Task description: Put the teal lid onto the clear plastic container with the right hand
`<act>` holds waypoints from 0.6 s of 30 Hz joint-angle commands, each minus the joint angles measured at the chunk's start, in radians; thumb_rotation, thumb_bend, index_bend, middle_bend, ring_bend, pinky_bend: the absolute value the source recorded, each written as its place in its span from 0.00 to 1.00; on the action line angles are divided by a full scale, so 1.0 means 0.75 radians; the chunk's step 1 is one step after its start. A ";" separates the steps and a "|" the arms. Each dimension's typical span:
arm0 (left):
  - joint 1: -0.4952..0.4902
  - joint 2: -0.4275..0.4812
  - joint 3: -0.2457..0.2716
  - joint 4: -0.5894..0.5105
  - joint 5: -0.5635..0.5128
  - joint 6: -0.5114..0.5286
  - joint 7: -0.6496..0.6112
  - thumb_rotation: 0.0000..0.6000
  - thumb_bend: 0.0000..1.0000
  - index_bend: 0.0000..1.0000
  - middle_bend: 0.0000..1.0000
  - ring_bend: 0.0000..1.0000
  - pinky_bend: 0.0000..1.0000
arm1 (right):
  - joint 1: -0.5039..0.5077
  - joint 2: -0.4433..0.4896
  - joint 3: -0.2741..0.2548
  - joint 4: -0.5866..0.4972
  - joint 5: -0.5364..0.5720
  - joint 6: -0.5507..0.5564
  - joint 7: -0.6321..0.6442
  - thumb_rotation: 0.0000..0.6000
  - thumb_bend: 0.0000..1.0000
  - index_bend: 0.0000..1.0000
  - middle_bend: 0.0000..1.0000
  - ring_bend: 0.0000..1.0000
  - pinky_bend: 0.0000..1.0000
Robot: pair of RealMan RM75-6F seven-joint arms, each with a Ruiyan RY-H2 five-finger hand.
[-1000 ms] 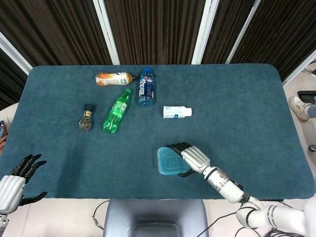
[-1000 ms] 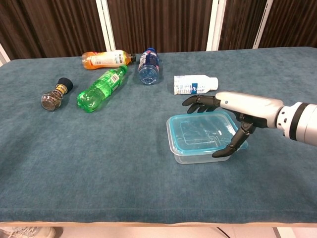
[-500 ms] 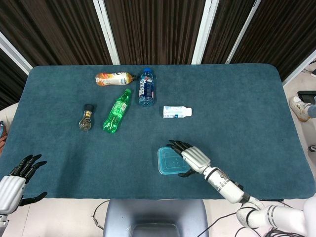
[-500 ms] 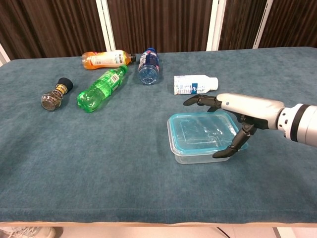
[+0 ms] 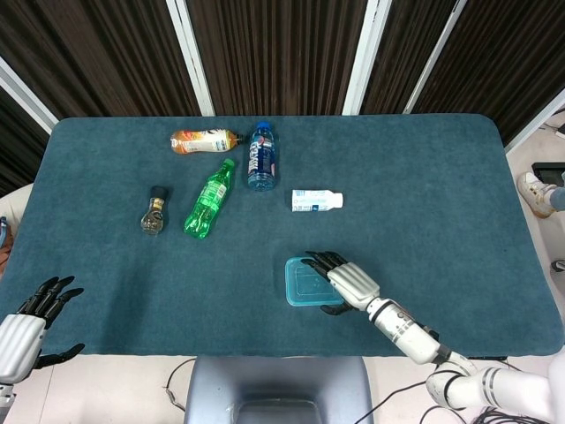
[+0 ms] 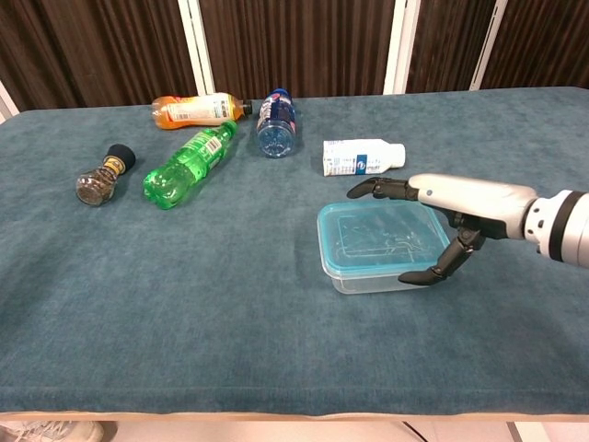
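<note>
One teal lid on one clear container lower centre, right hand spread wide beside it, four bottles and one small jar upper left, left hand wide at lower-left corner

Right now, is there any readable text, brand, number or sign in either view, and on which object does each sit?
None can be read as words.
Orange bottle: label print too small.
Blue bottle: label blurred.
Green bottle: label blurred.
White bottle: blue printing, illegible.
Spice jar: no legible text.
Teal lid and clear plastic container: no text visible.
</note>
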State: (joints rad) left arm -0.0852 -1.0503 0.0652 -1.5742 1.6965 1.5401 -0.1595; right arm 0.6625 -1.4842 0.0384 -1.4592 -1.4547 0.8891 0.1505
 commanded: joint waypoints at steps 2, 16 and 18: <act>0.001 -0.001 -0.001 0.001 -0.002 0.001 -0.001 1.00 0.45 0.21 0.09 0.06 0.27 | -0.002 0.011 -0.003 -0.008 -0.001 0.000 -0.001 1.00 0.47 0.00 0.00 0.00 0.15; 0.002 -0.002 -0.004 0.004 -0.006 0.005 -0.008 1.00 0.45 0.21 0.09 0.06 0.27 | -0.020 0.110 -0.024 -0.110 0.026 -0.011 -0.057 1.00 0.38 0.00 0.00 0.00 0.02; 0.001 -0.001 -0.004 0.002 -0.007 0.002 -0.007 1.00 0.45 0.21 0.09 0.06 0.27 | -0.029 0.152 -0.034 -0.169 0.012 0.004 -0.073 1.00 0.38 0.00 0.00 0.00 0.02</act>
State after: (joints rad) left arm -0.0845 -1.0511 0.0622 -1.5725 1.6911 1.5416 -0.1650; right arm 0.6488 -1.3977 0.0210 -1.5518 -1.4357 0.8799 0.1082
